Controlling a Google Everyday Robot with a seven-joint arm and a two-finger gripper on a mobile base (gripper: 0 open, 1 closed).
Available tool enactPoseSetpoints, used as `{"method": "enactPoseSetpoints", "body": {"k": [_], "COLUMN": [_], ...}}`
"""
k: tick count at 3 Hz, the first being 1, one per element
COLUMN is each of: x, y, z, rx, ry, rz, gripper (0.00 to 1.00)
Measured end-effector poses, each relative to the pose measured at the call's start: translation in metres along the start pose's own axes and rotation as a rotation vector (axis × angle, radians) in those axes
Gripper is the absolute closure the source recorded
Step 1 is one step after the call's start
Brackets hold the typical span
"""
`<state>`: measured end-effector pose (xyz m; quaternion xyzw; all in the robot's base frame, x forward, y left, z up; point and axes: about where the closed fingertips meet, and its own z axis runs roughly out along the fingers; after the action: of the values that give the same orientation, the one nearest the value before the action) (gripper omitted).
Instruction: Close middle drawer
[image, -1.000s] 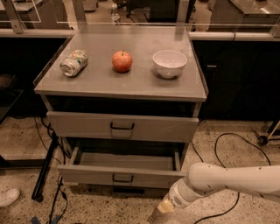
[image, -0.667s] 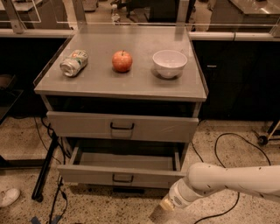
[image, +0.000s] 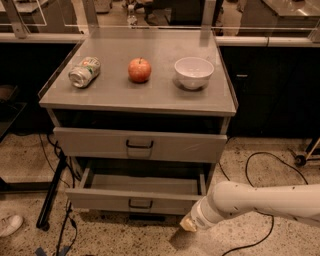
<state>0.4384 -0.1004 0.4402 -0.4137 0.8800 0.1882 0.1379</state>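
The middle drawer (image: 100, 200) is pulled out from the grey cabinet, with a low plain front and a small dark loop handle (image: 140, 204) at its centre. Its inside looks empty. Above it sits the taller-fronted drawer (image: 90, 142) with a bigger dark handle, pushed nearly in. My white arm (image: 260, 199) reaches in from the right. My gripper (image: 188, 224) is low by the floor, just in front of and below the right end of the middle drawer's front. I cannot tell whether it touches the front.
On the cabinet top (image: 150, 102) lie a tipped can (image: 84, 71), a red apple (image: 139, 69) and a white bowl (image: 193, 72). Black cables (image: 260, 165) run over the speckled floor at the right and left. A black stand leg (image: 51, 192) leans at the cabinet's left.
My gripper has moved slightly towards the right end of the middle drawer's front. The drawer stands as far open as before.
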Motion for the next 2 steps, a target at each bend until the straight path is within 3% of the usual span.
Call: {"method": "enactPoseSetpoints", "body": {"k": [2], "x": [-0.021], "y": [-0.025], "z": [0.013], "rx": [0.04], "ry": [-0.019], "rz": [-0.026], "gripper": [1.0]}}
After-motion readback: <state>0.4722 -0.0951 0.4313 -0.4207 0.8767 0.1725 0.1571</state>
